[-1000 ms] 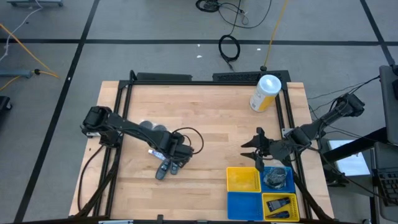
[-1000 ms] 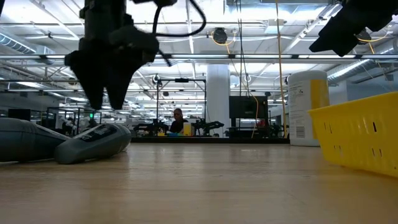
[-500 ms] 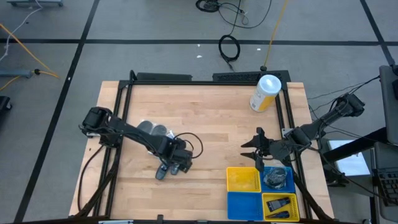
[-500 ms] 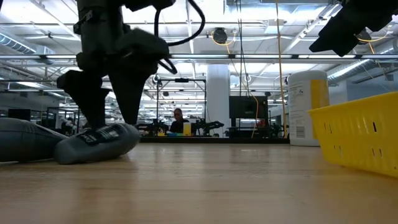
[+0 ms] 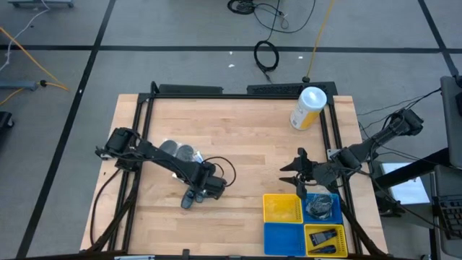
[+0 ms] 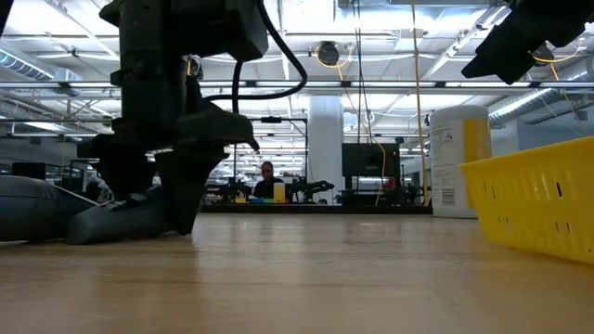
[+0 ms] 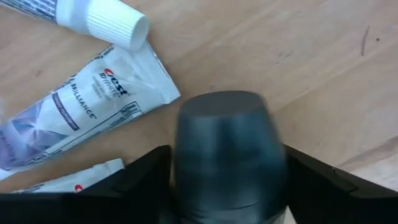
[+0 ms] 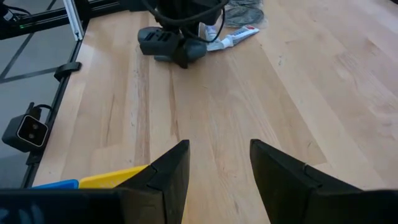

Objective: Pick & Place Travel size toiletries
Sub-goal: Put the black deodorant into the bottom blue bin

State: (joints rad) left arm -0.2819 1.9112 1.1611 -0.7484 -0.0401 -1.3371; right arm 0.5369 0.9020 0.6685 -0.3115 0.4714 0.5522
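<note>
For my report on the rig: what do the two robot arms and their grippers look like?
Both arms are black with jointed links. The left gripper carries a looping black cable. The right gripper has two flat, dark, wedge-shaped fingers. No markings are legible.

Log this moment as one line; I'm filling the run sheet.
left gripper: open, straddling dark grey piece | right gripper: open, waiting near yellow bin

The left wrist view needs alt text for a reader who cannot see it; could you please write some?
A dark grey oblong toiletry sits between the left claw's two dark fingers on a light wooden table. White toothpaste tubes lie beside it.
</note>
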